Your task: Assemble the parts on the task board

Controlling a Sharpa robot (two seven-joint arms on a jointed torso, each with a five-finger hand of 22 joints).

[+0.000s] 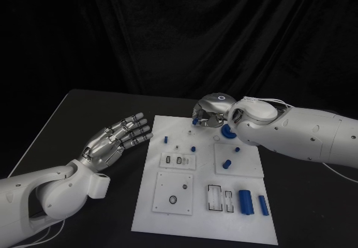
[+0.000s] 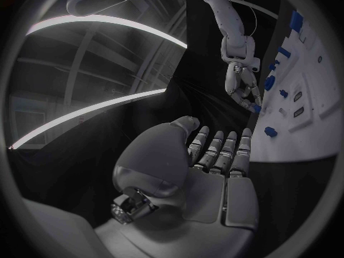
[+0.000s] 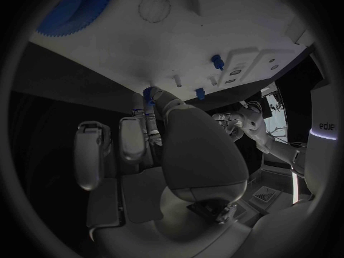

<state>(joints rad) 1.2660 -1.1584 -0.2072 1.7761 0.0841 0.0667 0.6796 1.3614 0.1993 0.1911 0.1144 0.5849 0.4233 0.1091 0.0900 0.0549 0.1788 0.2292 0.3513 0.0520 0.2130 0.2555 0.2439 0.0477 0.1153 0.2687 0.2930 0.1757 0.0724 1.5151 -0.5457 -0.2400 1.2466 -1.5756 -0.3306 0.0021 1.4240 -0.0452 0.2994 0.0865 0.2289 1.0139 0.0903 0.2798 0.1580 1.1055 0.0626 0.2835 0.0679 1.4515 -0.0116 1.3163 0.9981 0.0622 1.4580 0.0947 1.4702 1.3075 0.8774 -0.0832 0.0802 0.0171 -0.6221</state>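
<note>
Pinching a small blue part [image 1: 195, 121] over the task board's [image 1: 201, 227] far edge, right hand [image 1: 211, 114] should lower it squarely onto its peg; left hand [image 1: 113, 139] hovers spread and empty beside the board's left edge.

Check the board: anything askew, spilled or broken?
Nothing stands out. The task board lies flat, blue parts sit on it, the right hand pinches a small blue part at its far edge; the left hand is beside it, open.

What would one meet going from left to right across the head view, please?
Left hand → small blue peg at the task board's left edge → right hand, pinching a small blue part → two blue bars, near right.
</note>
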